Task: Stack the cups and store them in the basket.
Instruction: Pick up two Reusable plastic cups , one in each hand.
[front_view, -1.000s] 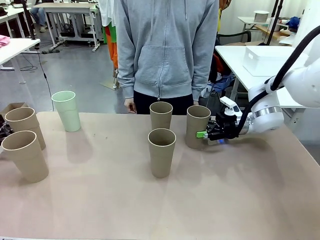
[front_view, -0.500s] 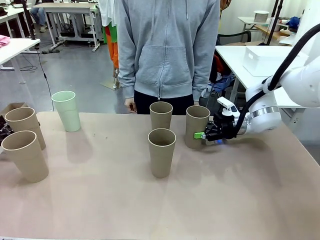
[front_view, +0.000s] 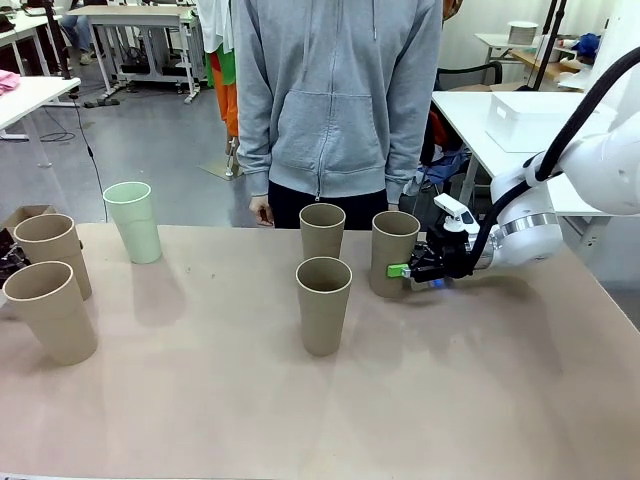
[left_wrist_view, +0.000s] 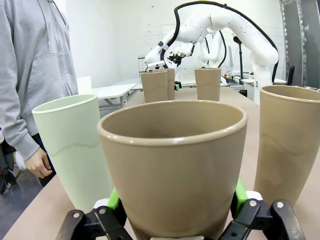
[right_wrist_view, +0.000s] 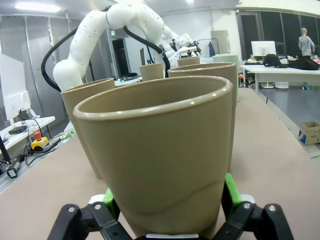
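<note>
My right gripper is shut low on the rightmost brown cup, which stands on the table; in the right wrist view this cup sits between the green pads. At the far left, my left gripper is shut on the rear left brown cup, seen close up between its pads. Another brown cup stands in front of it. The mint green cup stands at the back left. Two more brown cups stand mid-table. The basket is out of view.
A person in a grey hoodie stands at the far edge, one hand hanging by the table. A white box rests on a separate table at the back right. Bare tabletop spreads across the near half.
My right gripper slid a little left and closed in on the rightmost brown cup. The rear left cup shifted very slightly to the right.
</note>
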